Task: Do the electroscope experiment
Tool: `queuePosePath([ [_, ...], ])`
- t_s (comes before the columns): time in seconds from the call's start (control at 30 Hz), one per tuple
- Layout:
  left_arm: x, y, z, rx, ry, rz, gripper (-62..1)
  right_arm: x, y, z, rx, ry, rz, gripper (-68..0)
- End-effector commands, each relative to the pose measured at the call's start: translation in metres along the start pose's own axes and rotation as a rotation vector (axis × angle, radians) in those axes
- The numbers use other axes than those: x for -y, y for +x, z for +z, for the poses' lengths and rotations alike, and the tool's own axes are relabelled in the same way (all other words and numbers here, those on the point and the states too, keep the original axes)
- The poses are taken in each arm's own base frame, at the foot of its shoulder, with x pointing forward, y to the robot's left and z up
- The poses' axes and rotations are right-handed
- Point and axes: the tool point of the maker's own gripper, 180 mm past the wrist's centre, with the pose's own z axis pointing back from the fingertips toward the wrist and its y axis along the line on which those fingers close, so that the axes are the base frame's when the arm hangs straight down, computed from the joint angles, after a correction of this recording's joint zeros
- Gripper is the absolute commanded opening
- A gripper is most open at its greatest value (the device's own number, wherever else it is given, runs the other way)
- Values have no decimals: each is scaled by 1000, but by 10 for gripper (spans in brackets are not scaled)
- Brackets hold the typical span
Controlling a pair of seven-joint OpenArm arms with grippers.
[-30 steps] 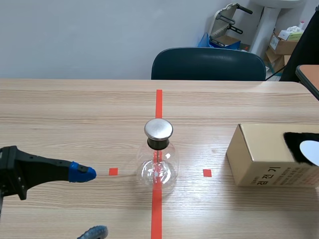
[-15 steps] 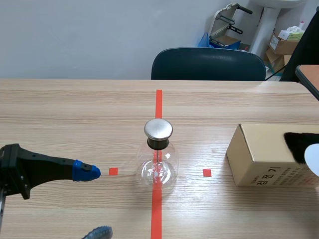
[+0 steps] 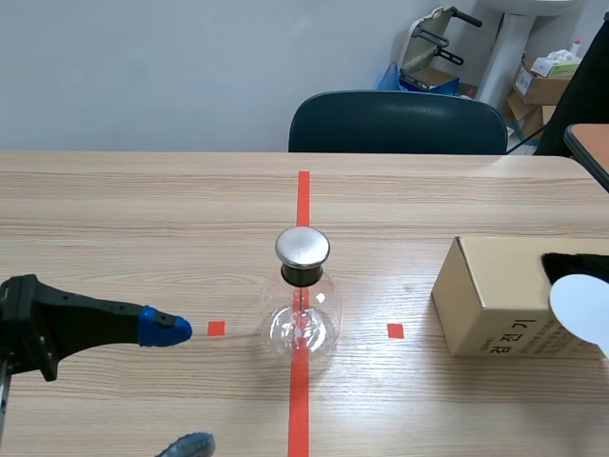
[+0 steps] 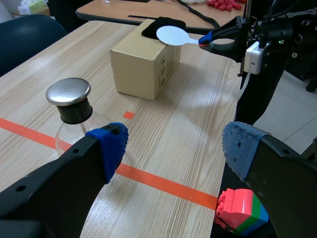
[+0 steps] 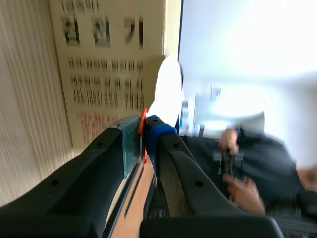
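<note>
Right end effector (image 5: 143,133) is clamping the white disc (image 3: 580,307) by its handle beside the box (image 3: 485,300) at right; left end effector (image 4: 176,146) is hanging released. Electroscope (image 3: 303,295) is standing at the counter (image 3: 143,209) middle. We are fearing the disc brushing the box, bleeding its charge.

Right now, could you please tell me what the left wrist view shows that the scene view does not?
Only the left wrist view: the right arm, its jaws shut on the handle of the white round disc, and a pink, green and blue toy block. Both: the brown storage boxes in the far corner, the clear glass flask with a metal cap, the tan cardboard box and the disc.
</note>
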Motion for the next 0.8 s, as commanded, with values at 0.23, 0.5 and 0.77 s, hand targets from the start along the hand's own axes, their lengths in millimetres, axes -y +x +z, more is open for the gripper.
queuePosePath([
  [0.23, 3, 9, -2, 37, -5, 10, -182, 17, -11, 0, -39, -70, 40, -656],
  [0.5, 3, 9, -2, 36, -5, 10, -182, 18, -13, 0, -49, -77, 34, -656],
  [0.77, 3, 9, -2, 36, -5, 10, -182, 6, 12, 0, 106, -10, 91, -656],
])
